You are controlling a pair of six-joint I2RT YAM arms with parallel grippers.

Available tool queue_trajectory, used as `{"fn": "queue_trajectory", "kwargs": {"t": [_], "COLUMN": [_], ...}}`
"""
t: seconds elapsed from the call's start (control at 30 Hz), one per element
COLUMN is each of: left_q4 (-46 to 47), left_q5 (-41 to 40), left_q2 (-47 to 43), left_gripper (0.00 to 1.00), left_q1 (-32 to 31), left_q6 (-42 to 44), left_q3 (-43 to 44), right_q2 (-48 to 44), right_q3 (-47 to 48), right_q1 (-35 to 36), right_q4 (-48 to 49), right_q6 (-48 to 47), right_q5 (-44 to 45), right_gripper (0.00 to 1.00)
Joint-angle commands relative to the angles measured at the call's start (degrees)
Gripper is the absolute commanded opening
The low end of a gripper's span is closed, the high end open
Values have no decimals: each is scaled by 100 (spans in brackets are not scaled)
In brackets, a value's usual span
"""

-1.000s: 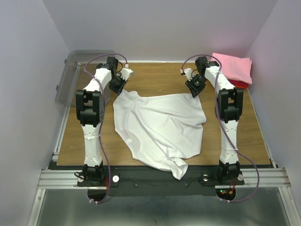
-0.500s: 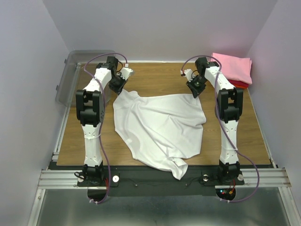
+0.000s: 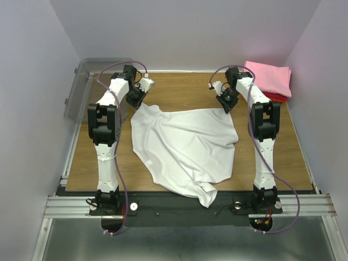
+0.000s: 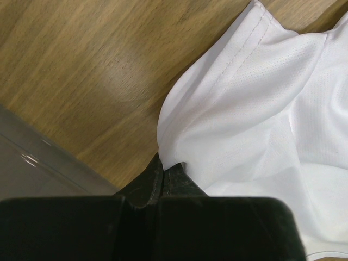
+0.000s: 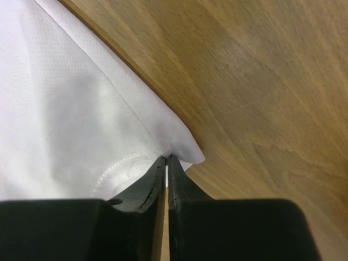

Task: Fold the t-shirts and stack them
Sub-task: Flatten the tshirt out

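Note:
The white t-shirt (image 3: 185, 144) lies spread and rumpled on the wooden table, one end hanging over the near edge. My left gripper (image 3: 140, 101) is shut on its far left corner; in the left wrist view (image 4: 162, 167) the hem (image 4: 234, 119) is pinched at the fingertips. My right gripper (image 3: 226, 106) is shut on the far right corner, seen pinched in the right wrist view (image 5: 167, 157). The pink t-shirt (image 3: 269, 77) lies folded at the far right, on top of the red t-shirt (image 3: 278, 97), of which only an edge shows.
A clear grey plastic bin (image 3: 89, 81) stands at the far left corner, its wall close to my left gripper (image 4: 38, 163). Bare wood (image 3: 179, 89) lies between the two grippers. Grey walls close in the table on three sides.
My right gripper has stayed in about the same place with the shirt corner. The left arm and the shirt have hardly moved.

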Motion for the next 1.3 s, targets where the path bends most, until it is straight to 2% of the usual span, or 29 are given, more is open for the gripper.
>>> {"fn": "queue_trajectory", "kwargs": {"t": [0.0, 0.33, 0.5, 0.73, 0.9, 1.1, 1.27], "left_q4": [-125, -160, -55, 559, 736, 999, 1509], "left_q5": [-13, 84, 233, 356, 497, 594, 541], "left_q2": [-29, -433, -662, -1329, -1786, -2945, -4746], "left_gripper": [0, 0, 0, 0, 0, 0, 0], "left_q1": [19, 150, 256, 274, 274, 265, 265], "left_q6": [42, 33, -64, -291, -459, -714, -881], "left_q3": [250, 504, 786, 1049, 1392, 1262, 173], "right_q2": [-18, -1116, -1380, -1643, -2197, -3348, -4507], "right_q3": [29, 353, 433, 1239, 1409, 1417, 1216], "right_q1": [-48, -319, -557, -987, -1050, -1050, -1050], "right_q4": [99, 81, 99, 230, 520, 740, 828], "right_q6": [-72, -89, -116, 148, 315, 587, 746], "right_q5": [24, 85, 112, 121, 112, 129, 226], "right_gripper": [1, 1, 1, 1, 1, 0, 1]}}
